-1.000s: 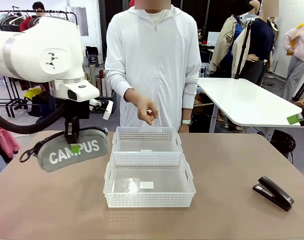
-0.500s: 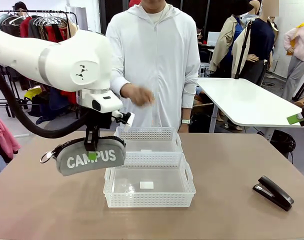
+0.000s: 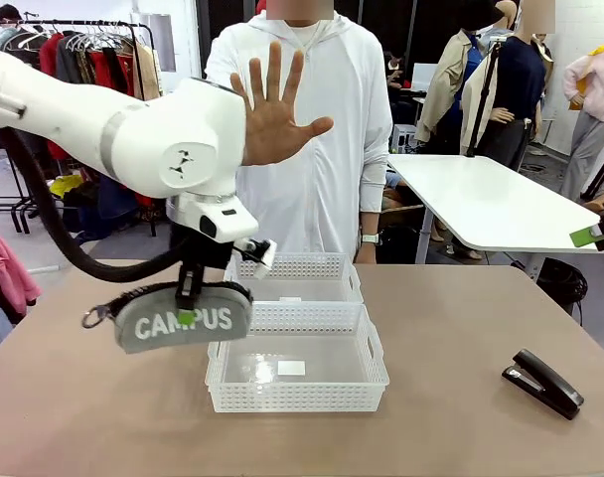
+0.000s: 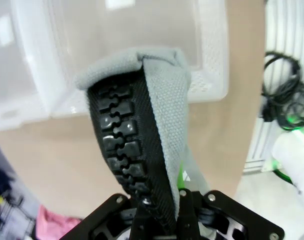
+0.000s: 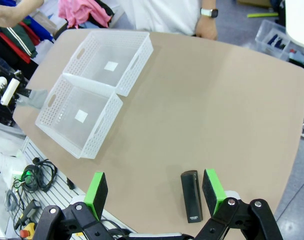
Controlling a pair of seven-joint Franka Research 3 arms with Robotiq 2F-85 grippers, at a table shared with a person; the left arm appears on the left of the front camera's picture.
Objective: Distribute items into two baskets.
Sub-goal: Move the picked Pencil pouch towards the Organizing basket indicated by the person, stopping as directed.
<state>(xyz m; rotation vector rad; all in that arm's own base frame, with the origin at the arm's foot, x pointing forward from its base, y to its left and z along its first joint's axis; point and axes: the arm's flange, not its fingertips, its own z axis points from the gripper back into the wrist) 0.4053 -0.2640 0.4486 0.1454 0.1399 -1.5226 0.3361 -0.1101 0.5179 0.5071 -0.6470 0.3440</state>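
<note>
Front view, centre left: left gripper (image 3: 189,310) clamped on the one pouch (image 3: 158,323) (a raised hand (image 3: 274,114) above); right wrist view: right gripper (image 5: 154,190) spread wide, one stapler (image 5: 192,202), two baskets (image 5: 106,129)

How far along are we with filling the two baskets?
Done: nothing; near basket and far basket are empty. In hand: left gripper holds the CAMPUS pouch aloft by the near basket's left edge. Left: the stapler lies on the table; right gripper open.
</note>
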